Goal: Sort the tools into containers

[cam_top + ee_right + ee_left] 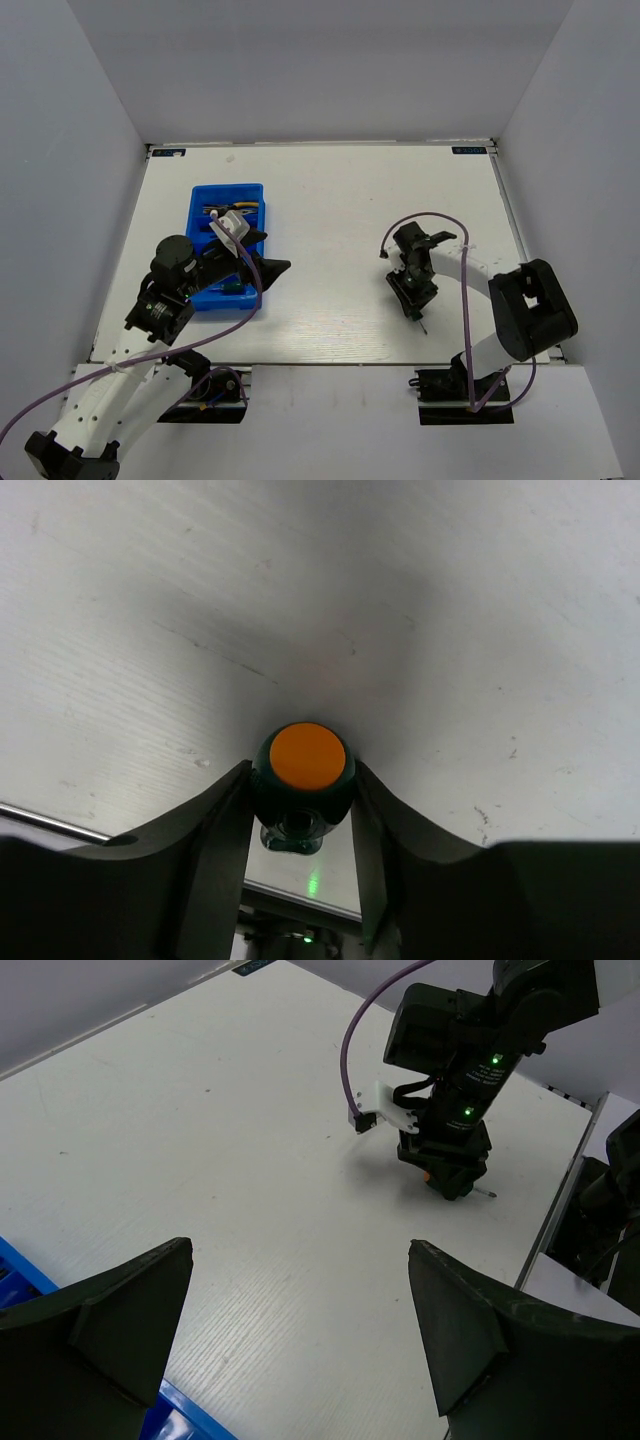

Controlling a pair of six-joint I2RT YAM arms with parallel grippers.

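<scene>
— Where's the screwdriver point(300, 780)?
— Clenched in the right gripper point(412, 288), orange cap facing the far edge, toward the table's right near side.
— And the tray point(198, 192)?
— Near the left edge, pliers point(222, 211) in its far compartment. The left gripper point(300, 1340) hangs spread wide at its right rim; that arm point(190, 275) covers the near compartments.
</scene>
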